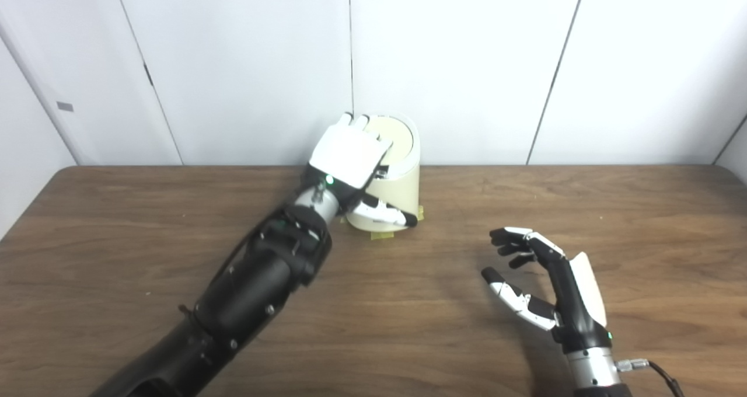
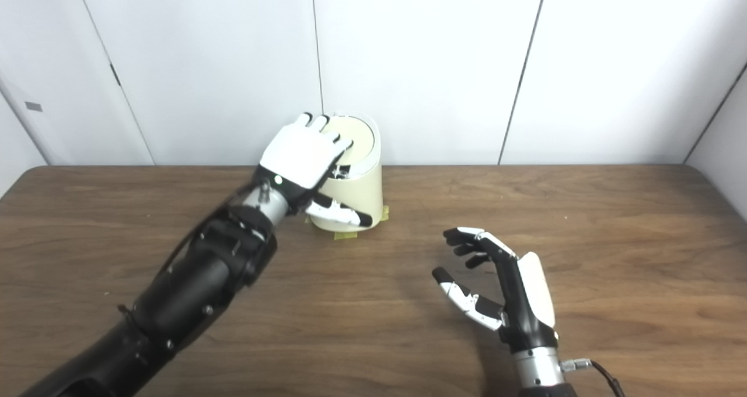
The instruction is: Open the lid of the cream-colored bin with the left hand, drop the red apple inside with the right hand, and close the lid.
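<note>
Your left hand (image 1: 349, 155) lies flat on the lid (image 1: 397, 137) of the cream bin (image 1: 392, 190) at 12 o'clock, fingers spread, gripping nothing. Your right hand (image 1: 545, 286) waits partly closed and empty at 4 o'clock. No apple shows (maybe inside already). Push sideways and the bin could tip. Both views show the same.

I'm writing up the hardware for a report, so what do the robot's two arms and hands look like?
Both arms are glossy black shells with small screws, ending in silver metal wrists. The left hand and the right hand each have a smooth white plate on the back, black jointed fingers with white segments, and a small green light near the wrist. A thin black cable with a metal plug leaves the right wrist.
</note>
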